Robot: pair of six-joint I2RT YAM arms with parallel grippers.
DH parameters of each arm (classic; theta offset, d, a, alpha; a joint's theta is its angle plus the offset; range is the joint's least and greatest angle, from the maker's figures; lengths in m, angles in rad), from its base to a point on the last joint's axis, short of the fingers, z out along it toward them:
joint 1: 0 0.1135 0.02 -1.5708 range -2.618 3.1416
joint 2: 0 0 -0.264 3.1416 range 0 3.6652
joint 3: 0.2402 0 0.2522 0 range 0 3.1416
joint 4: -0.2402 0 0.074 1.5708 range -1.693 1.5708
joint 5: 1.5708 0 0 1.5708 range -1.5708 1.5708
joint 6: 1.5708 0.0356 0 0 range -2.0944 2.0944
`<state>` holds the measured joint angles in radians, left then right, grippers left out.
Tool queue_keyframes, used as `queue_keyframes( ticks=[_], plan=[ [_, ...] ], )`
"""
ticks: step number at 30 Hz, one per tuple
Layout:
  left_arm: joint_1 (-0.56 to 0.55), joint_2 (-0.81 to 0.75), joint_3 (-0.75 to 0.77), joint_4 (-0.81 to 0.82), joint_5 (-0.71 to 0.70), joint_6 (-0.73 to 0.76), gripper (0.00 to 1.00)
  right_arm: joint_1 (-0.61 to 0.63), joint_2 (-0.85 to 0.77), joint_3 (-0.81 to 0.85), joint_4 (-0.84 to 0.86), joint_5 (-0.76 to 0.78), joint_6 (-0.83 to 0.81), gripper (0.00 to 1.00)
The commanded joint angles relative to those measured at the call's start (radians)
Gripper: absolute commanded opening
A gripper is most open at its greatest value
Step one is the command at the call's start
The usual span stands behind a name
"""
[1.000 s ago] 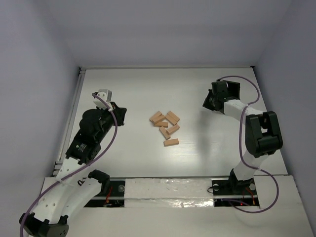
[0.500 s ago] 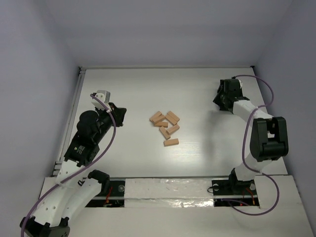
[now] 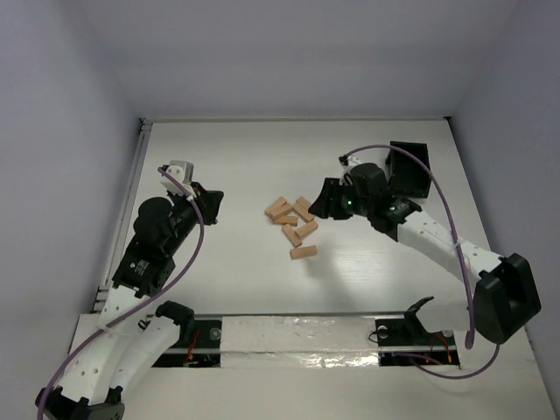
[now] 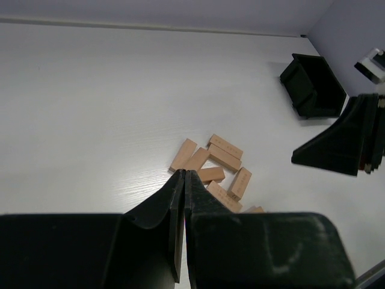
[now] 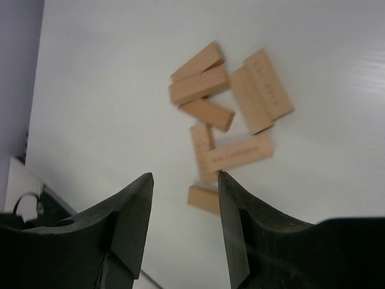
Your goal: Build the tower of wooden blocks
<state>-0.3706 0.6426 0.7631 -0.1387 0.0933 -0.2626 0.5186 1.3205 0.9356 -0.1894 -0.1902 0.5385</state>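
Pale walls enclose a white bench. From above, my left gripper sits well left of the loose wood blocks. My right gripper hovers at their right edge, with a black box behind it. Left wrist: my gripper is closed tight, holding nothing, and it hides the nearest blocks. Right wrist: my gripper's jaws stand partly apart, empty, above the blocks. Faint lettering on some faces is too small to read.

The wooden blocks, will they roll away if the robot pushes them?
Probably not: the wooden blocks have flat sides and lie flat on the table, so they should slide. They look small and solid, so likely stiff and light. Pushing one would probably bump its close neighbours.
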Motion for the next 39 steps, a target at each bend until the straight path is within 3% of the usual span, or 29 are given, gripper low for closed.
queue_keyframes(
  ticks=[1,4,7,8,9,14,16,17,21,25,39],
  plan=[
    [0.007,-0.029,-0.002,0.045,-0.004,0.010,0.00,0.063,-0.040,-0.027,-0.077,0.040,-0.017,0.53],
    [0.007,-0.038,-0.004,0.044,-0.010,0.008,0.00,0.161,-0.024,-0.026,-0.091,0.069,-0.002,0.52],
    [0.007,-0.040,-0.004,0.044,-0.018,0.008,0.00,0.299,0.038,0.011,-0.101,0.156,0.000,0.28],
    [0.007,-0.040,-0.004,0.042,-0.020,0.008,0.00,0.322,0.060,0.035,-0.101,0.172,0.000,0.05],
    [0.007,-0.040,-0.004,0.042,-0.021,0.008,0.00,0.337,0.078,0.046,-0.096,0.178,0.005,0.00],
    [0.007,-0.037,-0.007,0.033,-0.021,0.005,0.00,0.356,0.184,0.072,-0.070,0.167,0.012,0.00],
    [0.007,-0.040,-0.007,0.031,-0.014,0.005,0.00,0.356,0.209,0.083,-0.074,0.179,0.014,0.09],
    [0.007,-0.040,-0.007,0.031,-0.012,0.003,0.00,0.365,0.224,0.081,-0.067,0.186,0.015,0.20],
    [0.007,-0.044,-0.010,0.034,-0.007,0.002,0.00,0.365,0.262,0.072,-0.042,0.248,0.029,0.34],
    [0.007,-0.029,-0.008,0.036,0.003,0.002,0.00,0.365,0.331,0.088,-0.021,0.238,0.015,0.36],
    [0.007,-0.058,-0.011,0.045,0.011,0.002,0.00,0.365,0.443,0.198,-0.122,0.420,-0.055,0.36]
  ],
)
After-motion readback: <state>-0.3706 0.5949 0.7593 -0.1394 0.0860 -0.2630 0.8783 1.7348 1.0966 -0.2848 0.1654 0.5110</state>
